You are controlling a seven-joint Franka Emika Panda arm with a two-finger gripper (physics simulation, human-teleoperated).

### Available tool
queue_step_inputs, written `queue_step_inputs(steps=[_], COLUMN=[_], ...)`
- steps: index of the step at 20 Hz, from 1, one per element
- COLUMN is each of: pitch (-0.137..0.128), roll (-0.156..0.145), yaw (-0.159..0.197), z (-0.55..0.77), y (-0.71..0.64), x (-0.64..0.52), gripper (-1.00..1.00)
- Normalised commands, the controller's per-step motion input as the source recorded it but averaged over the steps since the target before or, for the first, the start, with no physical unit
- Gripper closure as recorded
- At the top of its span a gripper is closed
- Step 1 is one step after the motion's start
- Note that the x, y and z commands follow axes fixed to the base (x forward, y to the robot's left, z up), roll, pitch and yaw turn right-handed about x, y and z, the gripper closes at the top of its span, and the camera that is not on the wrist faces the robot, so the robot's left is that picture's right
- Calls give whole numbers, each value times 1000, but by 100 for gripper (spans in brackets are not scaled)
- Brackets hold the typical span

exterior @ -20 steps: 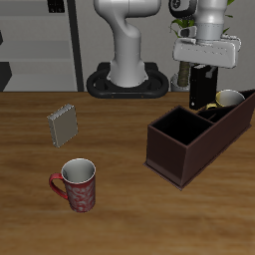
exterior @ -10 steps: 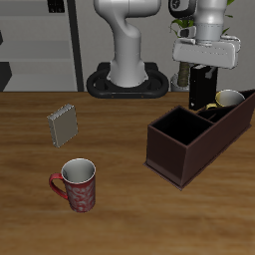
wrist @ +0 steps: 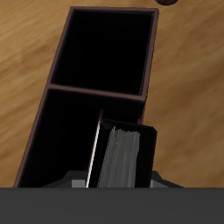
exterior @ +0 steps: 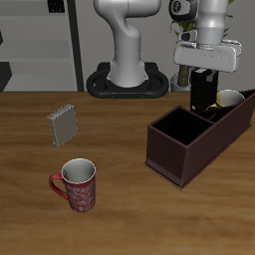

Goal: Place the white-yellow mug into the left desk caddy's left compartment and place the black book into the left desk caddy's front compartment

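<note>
My gripper (exterior: 204, 76) is shut on the black book (exterior: 203, 93), which hangs upright over the back end of the left desk caddy (exterior: 177, 149). The book's lower edge is level with the caddy's rim. Right beside it, the white-yellow mug (exterior: 229, 100) sits inside a compartment of the caddy, with only its rim and top showing. In the wrist view the black book (wrist: 122, 157) shows its pale page edges over a dark compartment of the caddy (wrist: 52, 98). A second, square compartment lies beyond a divider.
A red patterned mug (exterior: 78, 185) stands near the table's front edge. A grey ribbed notebook (exterior: 64, 125) stands farther back. The robot's base (exterior: 127, 82) is behind the caddy, at the table's back.
My gripper has come down a little with the black book, closer to the caddy's rim. Nothing else has moved.
</note>
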Motion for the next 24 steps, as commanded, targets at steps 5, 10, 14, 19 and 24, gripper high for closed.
queue_step_inputs(steps=[5,10,14,19,24], pitch=[4,25,7,6,5], roll=[12,15,13,8,-12], yaw=[6,-3,2,6,-19], z=[-69,-113,-43,-61,-22], y=[41,28,67,42,-36], x=[40,27,17,14,14], gripper=[100,100,100,100,100])
